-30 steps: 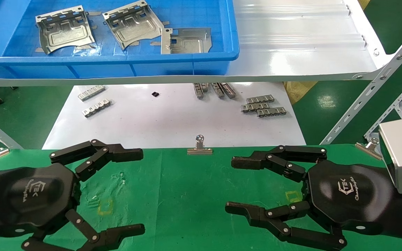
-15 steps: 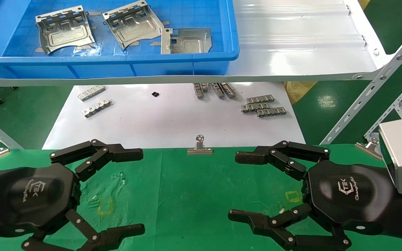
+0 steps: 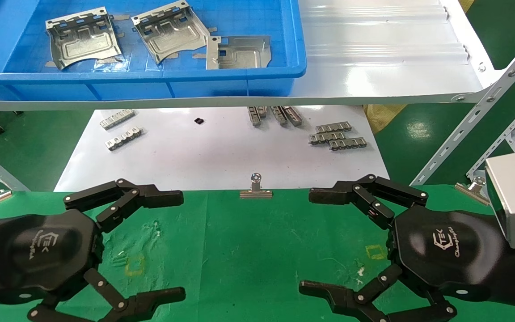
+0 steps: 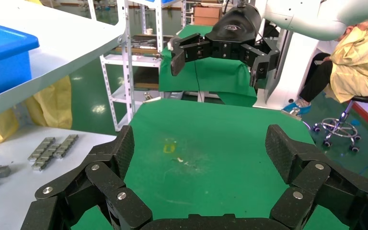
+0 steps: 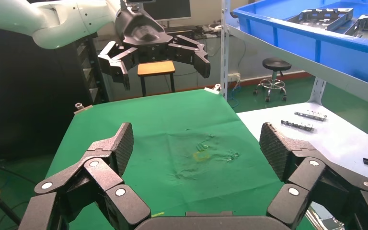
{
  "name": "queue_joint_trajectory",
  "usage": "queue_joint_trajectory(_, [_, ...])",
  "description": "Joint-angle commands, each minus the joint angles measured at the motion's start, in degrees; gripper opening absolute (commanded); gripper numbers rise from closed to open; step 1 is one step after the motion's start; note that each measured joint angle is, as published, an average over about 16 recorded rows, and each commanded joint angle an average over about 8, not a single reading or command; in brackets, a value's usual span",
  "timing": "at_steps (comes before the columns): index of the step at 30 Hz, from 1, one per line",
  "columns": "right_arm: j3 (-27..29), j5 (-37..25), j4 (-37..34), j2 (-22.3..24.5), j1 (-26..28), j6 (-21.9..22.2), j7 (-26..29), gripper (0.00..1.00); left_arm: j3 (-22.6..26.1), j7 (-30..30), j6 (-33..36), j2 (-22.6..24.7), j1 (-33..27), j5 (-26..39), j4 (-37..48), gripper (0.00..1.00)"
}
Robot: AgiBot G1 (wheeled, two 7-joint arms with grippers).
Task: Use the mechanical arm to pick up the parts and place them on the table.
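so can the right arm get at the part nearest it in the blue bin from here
Probably yes. The right gripper hovers open over the green table, and the nearest part lies uncovered in the open-topped blue bin on the white shelf; it must lift over the bin's rim.

Lying too small to identify: a black speck on the white sheet. Running out at 9 and 12 o'clock: the blue bin. Sitting partly tucked beneath the shelf: grey strips.

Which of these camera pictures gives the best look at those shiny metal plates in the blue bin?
The head view: all three parts lie in plain sight from above inside the blue bin. The right wrist view catches only their edges over the bin's rim. The left wrist view shows just a corner of the bin, no parts.
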Motion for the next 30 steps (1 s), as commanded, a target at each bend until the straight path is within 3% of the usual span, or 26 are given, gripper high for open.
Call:
queue_joint_trajectory(1, [0.0,0.0,0.0,0.0,0.0,0.0,0.0,0.37,0.0,0.0,0.0,0.0,0.0,0.0,0.0,1.0])
queue_joint_trajectory(4, [0.0,0.0,0.0,0.0,0.0,0.0,0.0,0.0,0.0,0.0,0.0,0.0,0.0,0.0,0.0,1.0])
queue_joint_trajectory(30, [0.0,0.0,0.0,0.0,0.0,0.0,0.0,0.0,0.0,0.0,0.0,0.0,0.0,0.0,0.0,1.0])
